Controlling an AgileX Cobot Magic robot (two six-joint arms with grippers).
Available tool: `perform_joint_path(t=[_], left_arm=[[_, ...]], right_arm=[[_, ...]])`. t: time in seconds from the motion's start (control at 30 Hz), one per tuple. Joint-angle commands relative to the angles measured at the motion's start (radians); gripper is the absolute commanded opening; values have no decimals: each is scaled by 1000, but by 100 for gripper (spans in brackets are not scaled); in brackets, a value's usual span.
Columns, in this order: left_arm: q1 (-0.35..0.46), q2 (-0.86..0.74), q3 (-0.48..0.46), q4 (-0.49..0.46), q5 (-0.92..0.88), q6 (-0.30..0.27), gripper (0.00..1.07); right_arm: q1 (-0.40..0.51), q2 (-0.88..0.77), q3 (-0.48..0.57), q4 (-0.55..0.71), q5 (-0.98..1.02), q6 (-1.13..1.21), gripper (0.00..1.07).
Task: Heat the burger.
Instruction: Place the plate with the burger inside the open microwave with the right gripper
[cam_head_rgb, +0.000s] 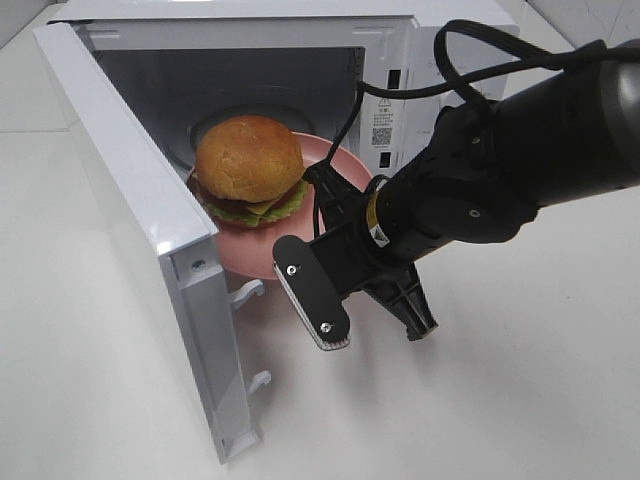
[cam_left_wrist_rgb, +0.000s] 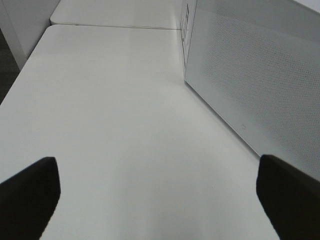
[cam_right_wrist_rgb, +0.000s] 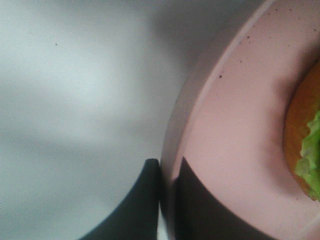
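The burger (cam_head_rgb: 250, 165) sits on a pink plate (cam_head_rgb: 338, 160) that lies partly inside the open microwave (cam_head_rgb: 250, 30), with the plate's near edge jutting out past the microwave's front opening. The right tool (cam_right_wrist_rgb: 167, 175) is pinched narrow on that jutting rim, one finger above it and one below, as the right wrist view shows. The left tool (cam_left_wrist_rgb: 160, 197) stands wide and holds nothing, hovering over the desk (cam_left_wrist_rgb: 125, 125) on the outer side of the microwave's swung-out door (cam_head_rgb: 130, 200). The step in hand looks like sliding the plate fully into the microwave. To do it well, the push should run straight toward the microwave's back wall with the plate held level, since a tilted rim could send the burger sliding or topple its bun. The plate ought to end near the middle of the microwave's floor, with its whole rim inside the opening, so the door can shut. Only then should the tool let go, opening just enough to free the rim and backing straight out without dragging the plate along.
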Motion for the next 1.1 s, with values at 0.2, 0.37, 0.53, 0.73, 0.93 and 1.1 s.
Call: perform_joint_path(t=[0.2,0.37,0.53,0.73,0.93,1.1], left_arm=[[1,-14,3,-5,-2,-5,100],[1,-14,3,-5,-2,-5,100],[1,-14,3,-5,-2,-5,100],[1,-14,3,-5,-2,-5,100],[1,-14,3,-5,-2,-5,100],[1,-14,3,-5,-2,-5,100]], right_arm=[[-30,17,-83,-14,-40,-29,0],[-30,56,-142,-14,-34,-48,0],[-30,76,-166,-13,-31,-51,0],[-30,107,-204,-13,-29,-59,0],[-30,123,-216,-13,-27,-82,0],[-30,126,-249,-13,-11,-83,0]])
